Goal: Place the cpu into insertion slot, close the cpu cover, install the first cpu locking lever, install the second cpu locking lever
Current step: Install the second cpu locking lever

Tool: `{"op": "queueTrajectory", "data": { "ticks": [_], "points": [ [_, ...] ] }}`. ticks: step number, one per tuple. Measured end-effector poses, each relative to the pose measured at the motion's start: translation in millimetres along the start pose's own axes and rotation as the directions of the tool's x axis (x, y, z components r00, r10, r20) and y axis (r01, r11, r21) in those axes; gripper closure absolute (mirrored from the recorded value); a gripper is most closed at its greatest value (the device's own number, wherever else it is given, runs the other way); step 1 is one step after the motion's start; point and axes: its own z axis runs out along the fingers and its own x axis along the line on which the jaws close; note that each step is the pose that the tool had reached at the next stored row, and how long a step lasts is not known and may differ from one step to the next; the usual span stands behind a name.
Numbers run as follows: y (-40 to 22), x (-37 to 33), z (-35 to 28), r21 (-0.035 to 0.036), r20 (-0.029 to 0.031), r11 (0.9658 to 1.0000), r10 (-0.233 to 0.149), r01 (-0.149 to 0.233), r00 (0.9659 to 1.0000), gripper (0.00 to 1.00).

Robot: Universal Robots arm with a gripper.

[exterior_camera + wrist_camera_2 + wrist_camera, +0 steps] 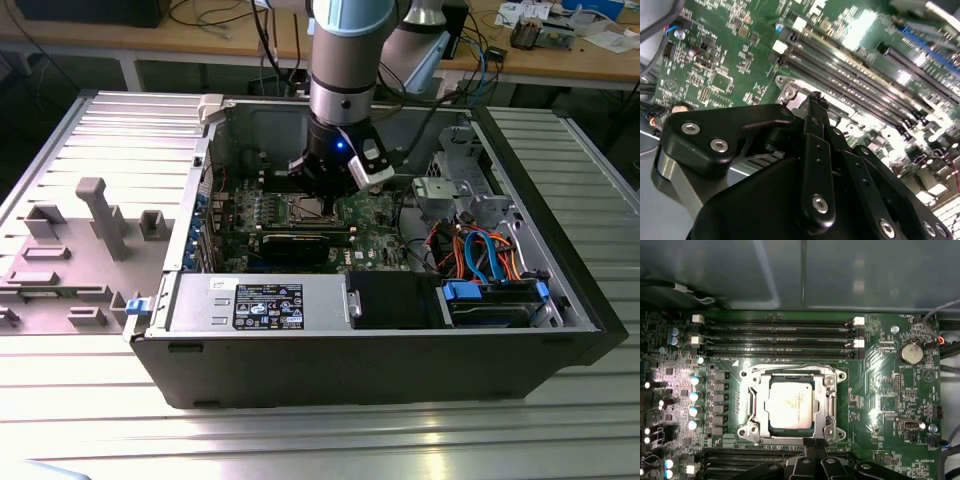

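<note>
The cpu [790, 402] lies flat in the insertion slot [746, 432] of the green motherboard, its dull silver top showing. The cpu cover [830, 400] lies down around it as a silver frame. A thin wire locking lever [790, 367] runs along the socket edge nearest the memory slots. My gripper [815, 444] sits at the socket edge opposite that lever, fingers together with nothing seen between them. In the second wrist view the gripper [815, 100] tips are just above a socket corner [788, 92]. In the exterior view the gripper [322, 195] hangs over the socket [305, 210] inside the open computer case.
Long black memory slots [780, 340] flank the socket. The case walls [400, 340] ring the board, with a power supply [260, 300] in front and blue and orange cables [480, 250] at the exterior view's right. A grey fixture [100, 215] stands at its left.
</note>
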Motion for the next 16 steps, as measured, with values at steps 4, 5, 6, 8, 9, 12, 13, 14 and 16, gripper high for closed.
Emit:
{"op": "queueTrajectory", "data": {
  "ticks": [4,5,6,8,9,12,13,14,16],
  "points": [
    [-0.4,0.0,-2.4,0.0,0.0,1.0,0.0,0.0,1.0,0.89],
    [-0.5,0.0,-2.5,0.0,0.0,1.0,0.0,0.0,1.0,0.89],
    [-0.9,0.1,-2.5,0.0001,0.0,1.0,0.0,0.0,1.0,0.89],
    [-5.1,1.1,-2.6,0.0001,-0.0001,1.0,0.0,0.0,1.0,0.89],
    [-6.5,1.9,-2.6,0.0002,-0.0001,1.0,0.0,0.0,1.0,0.89],
    [-7.5,6.8,-2.1,0.0002,-0.0004,1.0,0.0,0.0,1.0,0.89],
    [-8.3,10.2,-1.8,0.0001,-0.0004,1.0,0.0,0.0,1.0,0.89],
    [-8.8,13.3,-1.6,0.0002,-0.0004,1.0,0.0,0.0,1.0,0.89],
    [-9.0,18.5,-1.3,0.0001,-0.0005,1.0,0.0,0.0,1.0,0.89]
  ]
}}
